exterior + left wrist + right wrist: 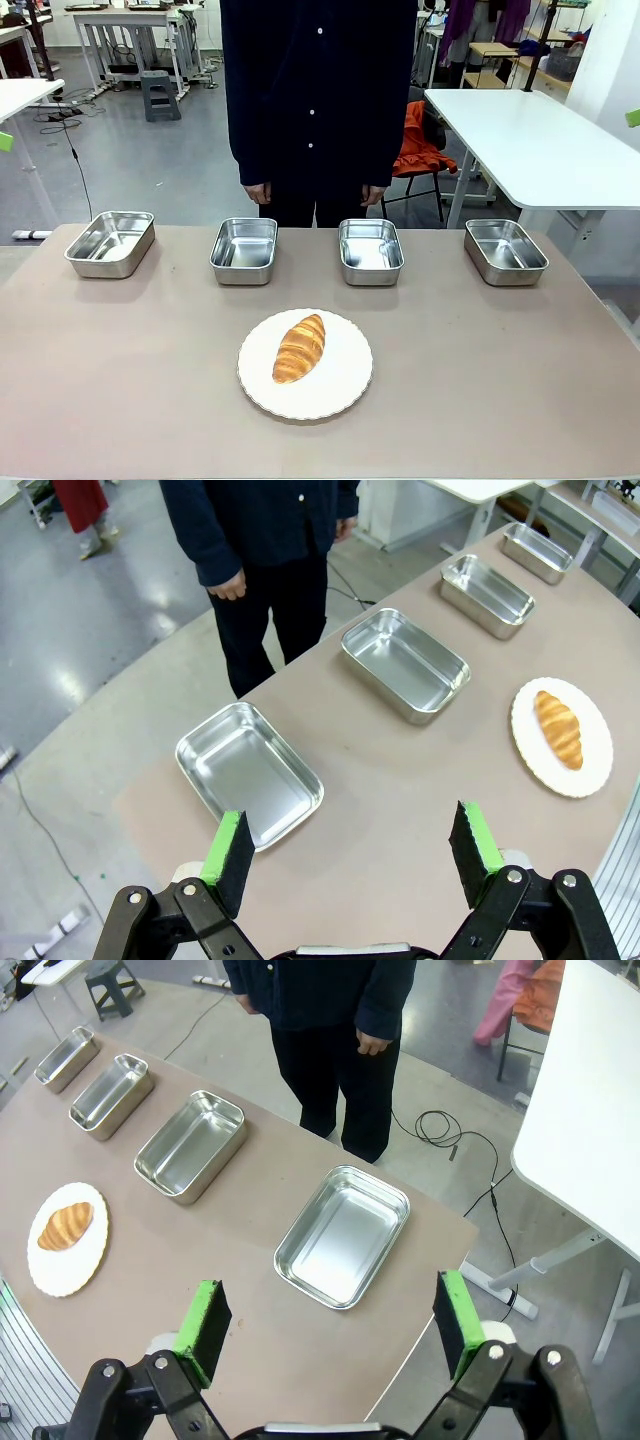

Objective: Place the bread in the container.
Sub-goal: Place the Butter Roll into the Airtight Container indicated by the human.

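Bread (pixel 300 347) lies on a round white plate (pixel 345 388) toward the robot's side of the tan table (pixel 500 380), angled so that one tapered end points to the far right. Well beyond the plate, four shiny steel trays stand in a row near the far edge, each showing a bare floor: the leftmost container (pixel 111 243), the second container (pixel 244 250), the third container (pixel 371 251) and the rightmost container (pixel 506 251). The plate sits in front of the gap between the middle two. A person (pixel 318 100) in a dark buttoned top stands behind the row, arms hanging, hands clear of the table. In its wrist view the left gripper (pixel 350 825) hovers above the table with its green-padded fingers spread wide and nothing between them, the leftmost container just beyond. The right gripper (pixel 330 1290) hangs the same way, jaws wide apart and holding nothing, above the table corner near the rightmost container.
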Robot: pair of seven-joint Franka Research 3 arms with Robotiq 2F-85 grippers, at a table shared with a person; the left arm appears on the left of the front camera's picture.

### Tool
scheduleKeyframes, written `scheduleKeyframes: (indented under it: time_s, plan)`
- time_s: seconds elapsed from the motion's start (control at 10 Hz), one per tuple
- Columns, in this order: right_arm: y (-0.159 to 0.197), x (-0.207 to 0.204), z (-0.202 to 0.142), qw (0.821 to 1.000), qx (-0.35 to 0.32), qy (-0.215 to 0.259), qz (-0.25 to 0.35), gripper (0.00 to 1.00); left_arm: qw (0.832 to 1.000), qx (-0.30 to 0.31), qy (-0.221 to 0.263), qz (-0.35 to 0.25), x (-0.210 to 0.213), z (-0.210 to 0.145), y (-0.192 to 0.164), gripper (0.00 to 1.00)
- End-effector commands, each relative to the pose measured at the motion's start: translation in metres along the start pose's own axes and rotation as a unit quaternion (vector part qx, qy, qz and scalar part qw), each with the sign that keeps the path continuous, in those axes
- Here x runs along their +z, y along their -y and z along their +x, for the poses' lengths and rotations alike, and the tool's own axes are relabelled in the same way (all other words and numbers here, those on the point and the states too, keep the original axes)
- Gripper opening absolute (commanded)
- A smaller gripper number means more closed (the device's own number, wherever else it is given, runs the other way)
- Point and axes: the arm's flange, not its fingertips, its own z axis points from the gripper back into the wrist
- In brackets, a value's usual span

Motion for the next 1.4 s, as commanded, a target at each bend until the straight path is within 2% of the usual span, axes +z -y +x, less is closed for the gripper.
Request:
scheduleKeyframes:
  time_s: [0.0, 1.3]
  plan:
    - [-0.0001, -0.0007, -0.0008, 1.0, -0.001, 0.009, 0.006, 1.0, 1.0, -0.001, 0.002, 0.001, 0.001, 0.0001, 0.0006, 1.0]
    - [-0.0001, -0.0007, -0.0008, 1.0, -0.001, 0.009, 0.006, 1.0, 1.0, -0.001, 0.002, 0.001, 0.001, 0.0001, 0.0006, 1.0]
